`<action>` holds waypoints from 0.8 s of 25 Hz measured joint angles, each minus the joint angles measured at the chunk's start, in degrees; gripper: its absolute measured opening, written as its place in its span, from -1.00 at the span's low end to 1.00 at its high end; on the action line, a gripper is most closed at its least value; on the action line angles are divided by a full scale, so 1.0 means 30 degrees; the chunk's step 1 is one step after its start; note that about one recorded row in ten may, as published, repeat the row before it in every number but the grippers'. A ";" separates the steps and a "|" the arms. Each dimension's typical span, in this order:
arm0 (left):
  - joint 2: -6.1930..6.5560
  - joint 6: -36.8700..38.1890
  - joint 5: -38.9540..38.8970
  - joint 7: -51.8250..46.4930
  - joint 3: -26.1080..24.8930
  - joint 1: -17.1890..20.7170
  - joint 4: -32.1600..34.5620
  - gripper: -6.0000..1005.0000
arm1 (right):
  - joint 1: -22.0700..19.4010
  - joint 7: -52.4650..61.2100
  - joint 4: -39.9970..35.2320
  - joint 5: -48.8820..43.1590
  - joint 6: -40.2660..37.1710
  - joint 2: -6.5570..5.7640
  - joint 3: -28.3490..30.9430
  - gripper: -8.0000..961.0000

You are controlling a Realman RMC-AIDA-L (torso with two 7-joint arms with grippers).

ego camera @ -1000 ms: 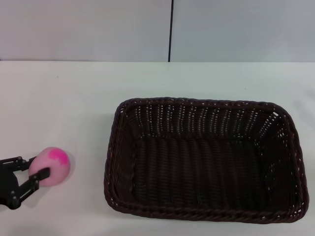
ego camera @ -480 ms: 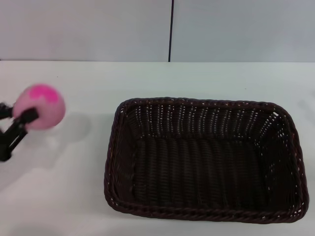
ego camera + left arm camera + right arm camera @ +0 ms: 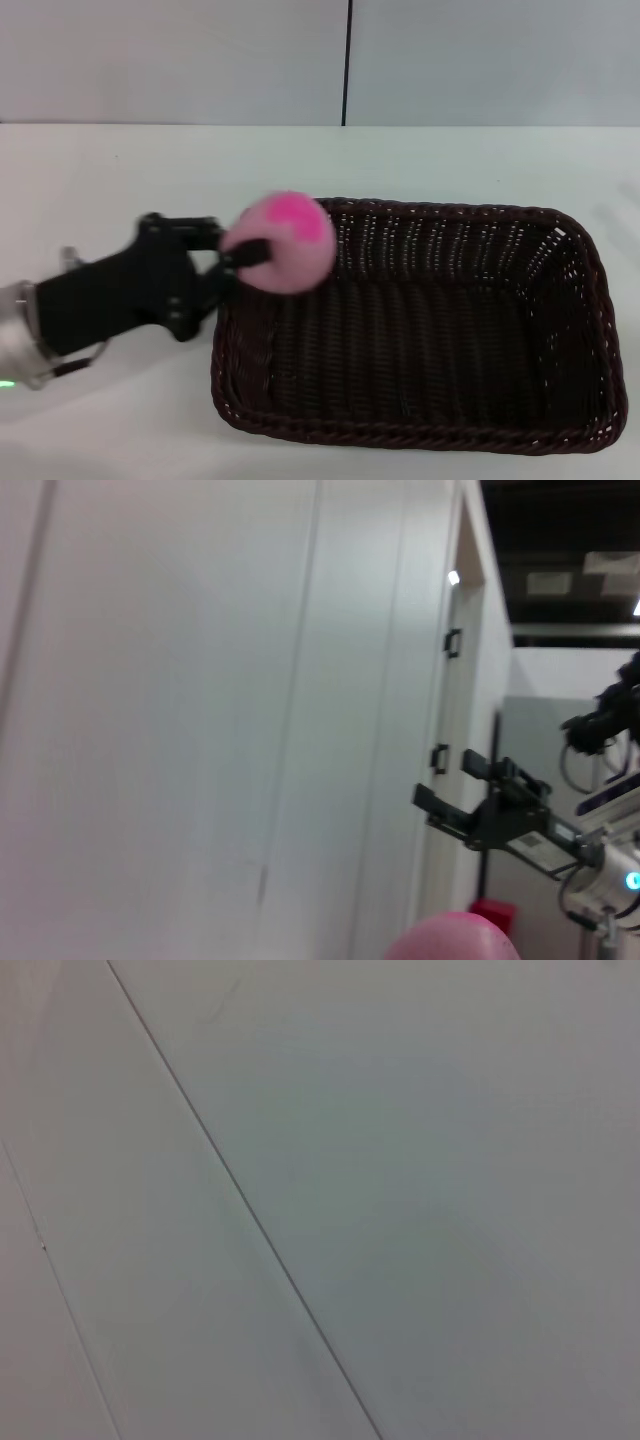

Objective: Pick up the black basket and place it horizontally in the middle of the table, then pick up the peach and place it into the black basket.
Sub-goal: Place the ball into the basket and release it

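Observation:
The black basket (image 3: 420,320) lies lengthwise across the middle and right of the white table (image 3: 130,180), open side up and empty. My left gripper (image 3: 245,250) is shut on the peach (image 3: 283,241), a pale-pink ball with a magenta patch, and holds it in the air over the basket's left rim. The peach's top also shows at the edge of the left wrist view (image 3: 455,940). My right gripper shows, open, at the right of that view.
A grey wall with a dark vertical seam (image 3: 346,60) stands behind the table. The left wrist view shows a wall, a door and a distant stand (image 3: 510,815). The right wrist view shows only a plain surface.
My left gripper has lifted the peach off the table at the left and carried it right, to above the basket's left rim. The basket has not moved.

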 joint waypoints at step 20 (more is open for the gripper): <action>0.0123 -0.1729 -0.0485 0.1653 0.0905 0.0295 -0.2020 0.38 | -0.0144 -0.0700 0.0214 0.0074 -0.0082 -0.0014 0.0241 0.60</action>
